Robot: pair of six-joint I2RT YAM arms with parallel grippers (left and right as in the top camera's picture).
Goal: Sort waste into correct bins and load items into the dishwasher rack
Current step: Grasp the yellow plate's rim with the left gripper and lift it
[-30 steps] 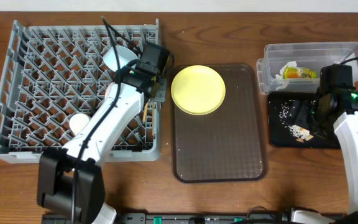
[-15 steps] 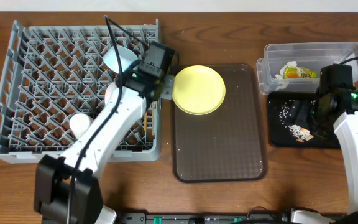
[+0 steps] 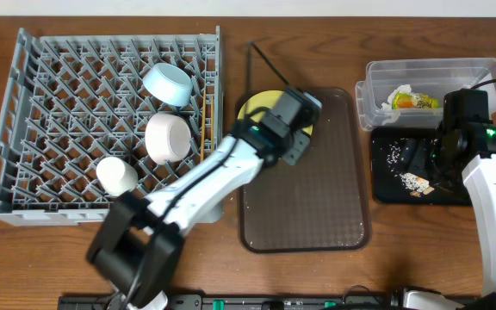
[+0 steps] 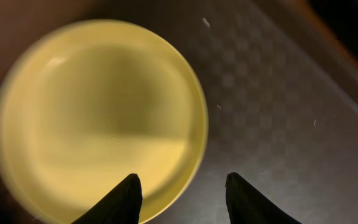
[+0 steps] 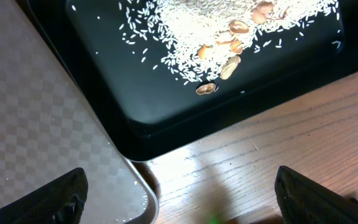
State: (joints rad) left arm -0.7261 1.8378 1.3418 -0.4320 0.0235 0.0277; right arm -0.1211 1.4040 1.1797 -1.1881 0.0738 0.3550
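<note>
The yellow plate [image 3: 255, 109] lies at the far left of the brown tray [image 3: 317, 207]. My left gripper [image 3: 293, 148] hovers over the plate's right side. In the left wrist view it [image 4: 182, 199] is open and empty, one finger over the plate [image 4: 98, 112] and the other over the tray. The grey rack [image 3: 24, 129] holds the light blue bowl [image 3: 166, 83], the white-pink bowl [image 3: 166, 138] and the white cup [image 3: 116, 175]. My right gripper [image 3: 438, 170] is open and empty over the black tray [image 3: 386, 185], which holds rice scraps [image 5: 216, 37]. The wrapper [image 3: 416, 101] lies in the clear tub [image 3: 480, 73].
The brown tray's corner [image 5: 42, 124] sits close beside the black tray [image 5: 166, 118], with bare wooden table [image 5: 260, 155] in front. A thin tan stick shows at the rack's right edge [image 3: 207, 116].
My left arm has swung right from the rack's right edge to above the yellow plate on the brown tray. The right arm has not moved.
</note>
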